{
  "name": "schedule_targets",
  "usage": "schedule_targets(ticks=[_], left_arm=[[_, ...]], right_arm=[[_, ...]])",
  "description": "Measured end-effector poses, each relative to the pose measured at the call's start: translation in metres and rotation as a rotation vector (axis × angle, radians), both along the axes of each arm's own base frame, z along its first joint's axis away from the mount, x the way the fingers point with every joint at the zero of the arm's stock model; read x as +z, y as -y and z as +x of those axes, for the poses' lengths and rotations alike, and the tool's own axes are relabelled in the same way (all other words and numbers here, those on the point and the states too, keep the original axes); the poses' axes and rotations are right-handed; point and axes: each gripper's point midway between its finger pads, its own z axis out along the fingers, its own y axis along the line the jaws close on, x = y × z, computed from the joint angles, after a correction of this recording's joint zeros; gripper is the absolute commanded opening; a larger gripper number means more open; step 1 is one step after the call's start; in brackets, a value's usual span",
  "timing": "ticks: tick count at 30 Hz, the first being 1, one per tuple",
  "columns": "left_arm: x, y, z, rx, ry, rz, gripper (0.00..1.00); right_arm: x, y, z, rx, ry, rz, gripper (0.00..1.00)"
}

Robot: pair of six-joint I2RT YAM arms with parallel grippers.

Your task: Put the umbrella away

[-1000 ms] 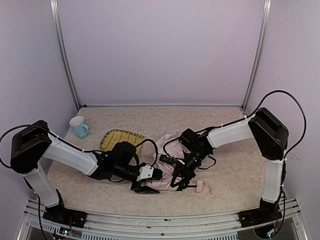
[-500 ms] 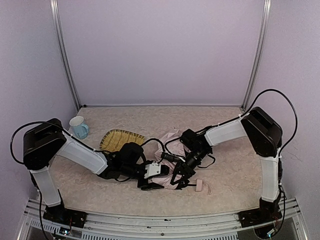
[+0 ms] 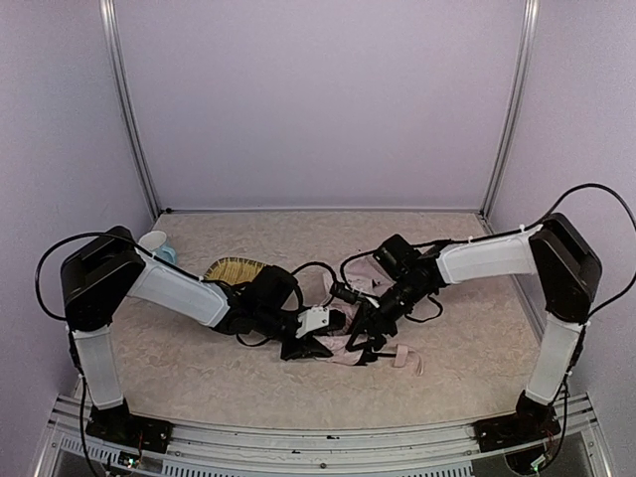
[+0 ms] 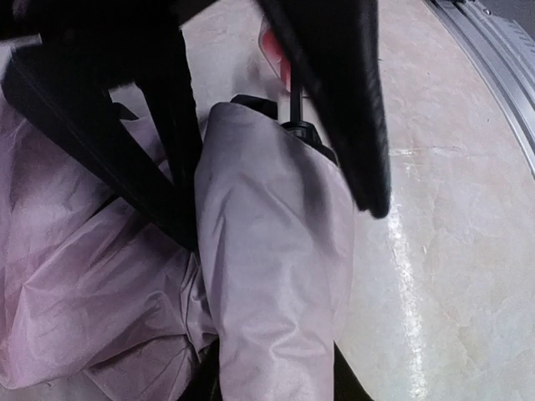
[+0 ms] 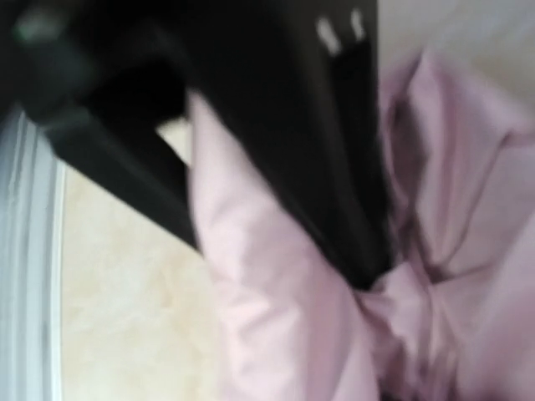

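Observation:
The pale pink umbrella (image 3: 348,346) lies crumpled on the table's middle, between my two grippers. Its pink strap end (image 3: 402,358) trails to the right. My left gripper (image 3: 306,346) reaches in from the left. In the left wrist view its black fingers (image 4: 159,167) straddle a rolled fold of the umbrella (image 4: 267,276), with a dark metal part at the roll's far end. My right gripper (image 3: 373,323) comes in from the right. The right wrist view is blurred, and its black fingers (image 5: 334,167) are opening with pink fabric (image 5: 259,317) between them.
A woven yellow straw mat (image 3: 231,268) lies left of the umbrella, partly under my left arm. A pale blue mug (image 3: 154,243) stands at the far left. Black cables (image 3: 427,308) loop by the right wrist. A metal rail (image 3: 318,437) runs along the near edge.
Both grippers and the umbrella have shifted right and a little farther from the bases. The left arm has stretched out further, and the right forearm has swung back toward the right.

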Motion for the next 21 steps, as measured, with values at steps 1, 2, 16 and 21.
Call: schedule_targets(ticks=[1, 2, 16, 21], left_arm=[[0.0, 0.002, 0.001, 0.001, -0.026, 0.004, 0.09], [-0.001, 0.004, 0.003, 0.003, -0.054, 0.006, 0.09], [0.001, 0.01, 0.014, -0.029, -0.547, -0.012, 0.06], [0.002, 0.01, 0.015, -0.025, -0.639, -0.009, 0.04]], right_arm=[[0.007, 0.002, 0.004, -0.019, 0.053, 0.003, 0.58], [0.016, 0.005, 0.008, -0.041, 0.106, 0.007, 0.58], [0.042, 0.017, -0.026, -0.031, 0.887, 0.056, 1.0], [0.026, 0.0, -0.002, -0.018, 0.945, -0.03, 0.92]])
